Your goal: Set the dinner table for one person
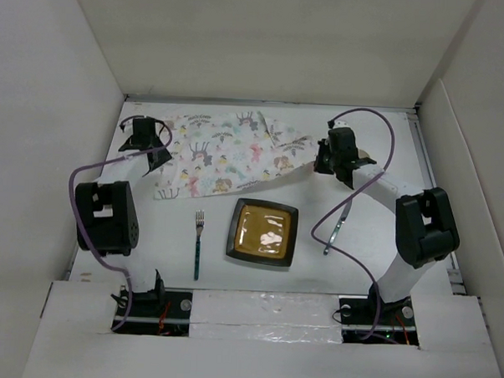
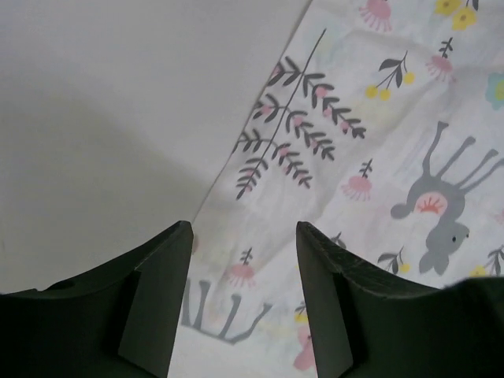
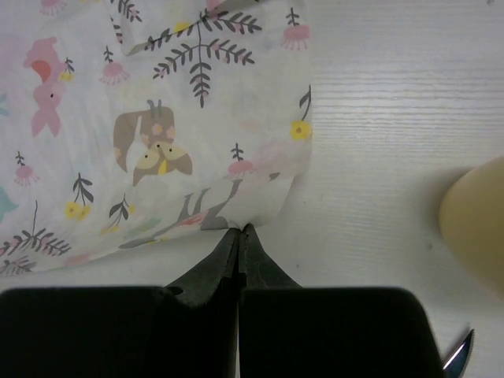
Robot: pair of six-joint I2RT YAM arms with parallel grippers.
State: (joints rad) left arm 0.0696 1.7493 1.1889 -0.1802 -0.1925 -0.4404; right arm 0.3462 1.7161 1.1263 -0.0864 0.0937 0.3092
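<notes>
Placemat (image 3: 157, 102) edge between tips of right gripper (image 3: 239, 232), apparently, wrist view only

White cloth placemat (image 1: 224, 154) printed with animals and leaves lies far centre, rumpled; teal-handled metal fork (image 1: 198, 241) near, just left of square amber dark-rimmed plate (image 1: 263, 233).

The left gripper (image 2: 244, 228) is spread open and pointed downward; the right gripper (image 3: 239, 230) is pressed shut.

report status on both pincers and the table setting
Left pincer open over placemat edge. Right pincer shut on placemat corner, cloth rumpled. Plate and fork on bare dinner table, off the mat.
</notes>
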